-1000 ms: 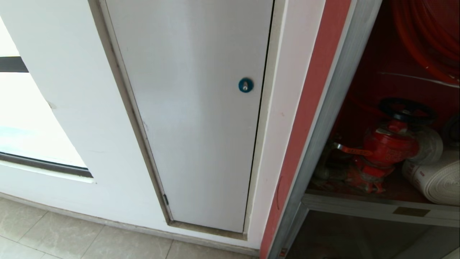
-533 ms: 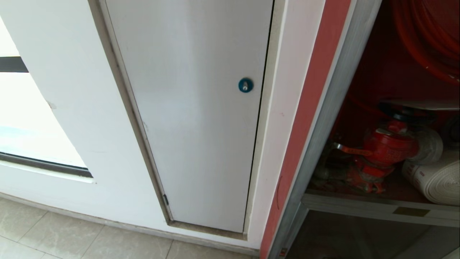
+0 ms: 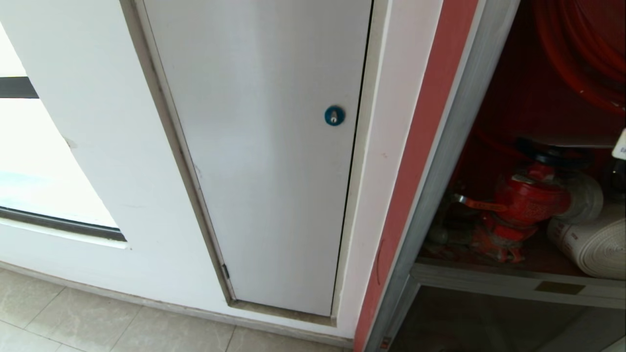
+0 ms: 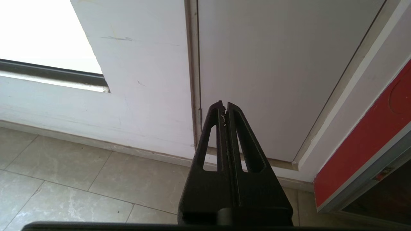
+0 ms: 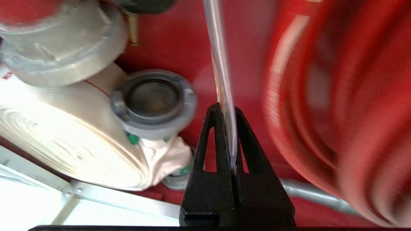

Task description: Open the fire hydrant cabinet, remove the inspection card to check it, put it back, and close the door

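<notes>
Right gripper inside open fire hydrant cabinet, jaws clamped on inspection card.

Card was seen edge-on in the right wrist view, sticking out past the fingertips, between the white rolled hose with its grey coupling and the red coiled hose. In the head view the card lay flat above the red valve. Left gripper hung with jaws together, empty, near the white panel over floor tiles.

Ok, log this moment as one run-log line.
stage: card in hand inside open fire hydrant cabinet | right gripper: shut on inspection card, edge-on | left gripper: shut, parked
</notes>
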